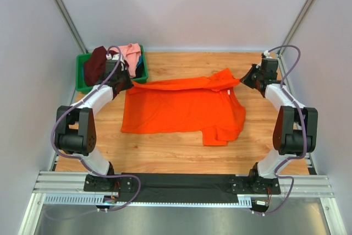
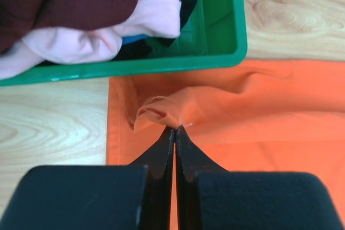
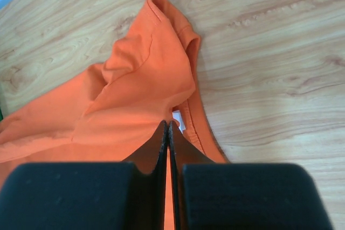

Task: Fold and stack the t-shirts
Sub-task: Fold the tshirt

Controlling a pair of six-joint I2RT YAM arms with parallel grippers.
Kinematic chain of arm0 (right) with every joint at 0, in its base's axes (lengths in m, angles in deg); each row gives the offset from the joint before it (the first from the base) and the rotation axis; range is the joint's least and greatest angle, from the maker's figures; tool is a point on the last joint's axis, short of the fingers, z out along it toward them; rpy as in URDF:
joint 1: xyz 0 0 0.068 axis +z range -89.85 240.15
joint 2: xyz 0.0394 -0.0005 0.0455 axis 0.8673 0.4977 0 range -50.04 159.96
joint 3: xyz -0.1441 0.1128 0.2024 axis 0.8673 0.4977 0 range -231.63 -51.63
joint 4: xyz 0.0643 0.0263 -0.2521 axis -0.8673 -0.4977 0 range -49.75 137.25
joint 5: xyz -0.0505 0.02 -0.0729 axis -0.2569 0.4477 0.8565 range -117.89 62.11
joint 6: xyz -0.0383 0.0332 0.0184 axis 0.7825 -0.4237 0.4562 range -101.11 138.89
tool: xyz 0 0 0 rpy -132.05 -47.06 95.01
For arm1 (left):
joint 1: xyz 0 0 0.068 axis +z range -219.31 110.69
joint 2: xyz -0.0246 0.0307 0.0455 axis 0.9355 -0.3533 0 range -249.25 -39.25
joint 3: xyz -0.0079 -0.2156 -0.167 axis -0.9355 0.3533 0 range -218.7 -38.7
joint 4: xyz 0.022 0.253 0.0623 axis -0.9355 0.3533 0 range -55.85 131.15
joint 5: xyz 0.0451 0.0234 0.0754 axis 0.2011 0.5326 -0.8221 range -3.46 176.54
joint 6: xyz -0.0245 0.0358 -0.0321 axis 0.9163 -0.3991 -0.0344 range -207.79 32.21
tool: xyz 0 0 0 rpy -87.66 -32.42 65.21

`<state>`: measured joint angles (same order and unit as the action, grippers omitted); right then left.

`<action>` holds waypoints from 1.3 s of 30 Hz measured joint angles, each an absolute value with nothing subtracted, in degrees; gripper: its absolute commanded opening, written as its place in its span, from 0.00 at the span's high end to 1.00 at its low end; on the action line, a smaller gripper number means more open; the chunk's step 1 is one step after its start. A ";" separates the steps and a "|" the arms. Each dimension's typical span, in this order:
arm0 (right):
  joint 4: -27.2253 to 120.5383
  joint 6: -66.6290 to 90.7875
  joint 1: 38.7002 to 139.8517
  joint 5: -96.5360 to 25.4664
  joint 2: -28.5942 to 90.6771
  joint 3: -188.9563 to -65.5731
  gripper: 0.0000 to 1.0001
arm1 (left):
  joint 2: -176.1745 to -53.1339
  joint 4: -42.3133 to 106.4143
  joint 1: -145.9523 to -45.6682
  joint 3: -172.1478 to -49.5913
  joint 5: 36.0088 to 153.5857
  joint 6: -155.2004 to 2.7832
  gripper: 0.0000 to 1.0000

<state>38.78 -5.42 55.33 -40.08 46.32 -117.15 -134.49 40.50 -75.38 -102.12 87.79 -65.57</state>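
Pinched shut with left gripper (image 2: 175, 129) on the bunched far-left corner of the orange shirt (image 1: 176, 111), just beside the green bin (image 2: 161, 65). Pinched shut with right gripper (image 3: 167, 123) on its far-right end. Lying long, left to right, mid table (image 1: 165, 155), spreading toward the near edge.

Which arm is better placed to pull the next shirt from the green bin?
Left. The left fingers pinch the bright orange cloth t-shirt right beside the green plastic bin; the right fingers hold its opposite end, well away from the bin.
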 measured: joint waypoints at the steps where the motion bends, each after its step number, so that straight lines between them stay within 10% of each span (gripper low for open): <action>1: 39.02 -5.49 55.29 -40.14 46.30 -116.51 1.00 | -134.07 40.46 -75.38 -101.51 87.77 -65.44 1.00; 22: 29.41 -14.86 55.29 -34.79 49.88 -107.42 1.00 | -132.50 44.44 -75.46 -87.71 82.77 -52.17 1.00; 39: 21.32 -15.10 53.58 -30.13 29.92 -96.49 1.00 | -118.69 59.04 -80.01 -82.73 77.89 -44.78 1.00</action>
<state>21.32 -15.10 53.58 -30.13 29.92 -96.49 -118.69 59.04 -80.01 -82.73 77.89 -44.78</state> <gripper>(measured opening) 0.006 0.006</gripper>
